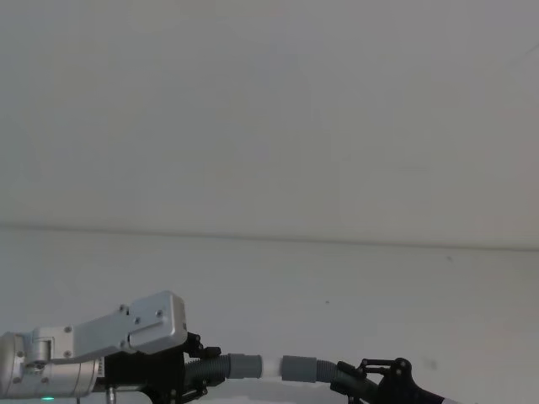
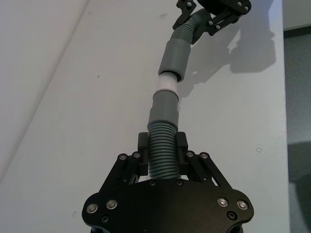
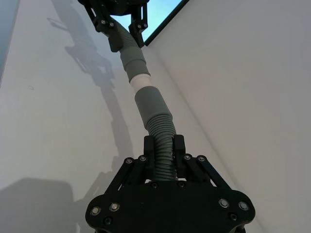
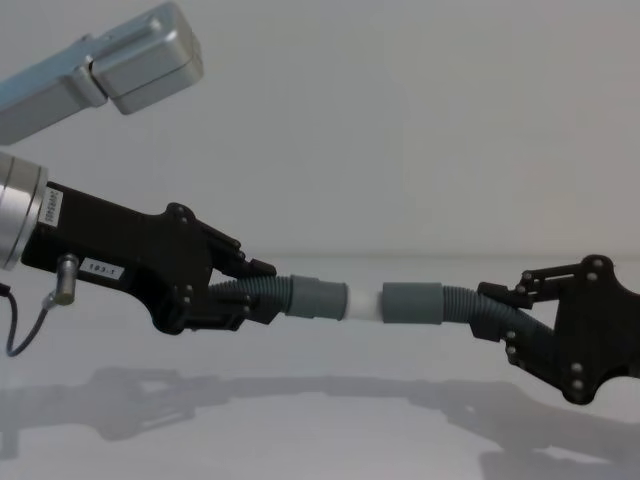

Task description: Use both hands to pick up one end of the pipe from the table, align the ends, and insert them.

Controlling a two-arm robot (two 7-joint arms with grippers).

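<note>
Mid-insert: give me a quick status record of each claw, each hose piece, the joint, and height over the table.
left claw: shut on white-tipped hose piece, gripping its ribs
right claw: shut on wide-cuff hose piece, gripping its ribs
alignment: roughly in line, end to end
joint: white tip at wide cuff mouth, white band exposed, not fully seated
height: both pieces held above the table

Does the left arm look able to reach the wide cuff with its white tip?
Probably yes: the left tool holds the white tip at the wide cuff, gripped by the right tool; nothing between.
</note>
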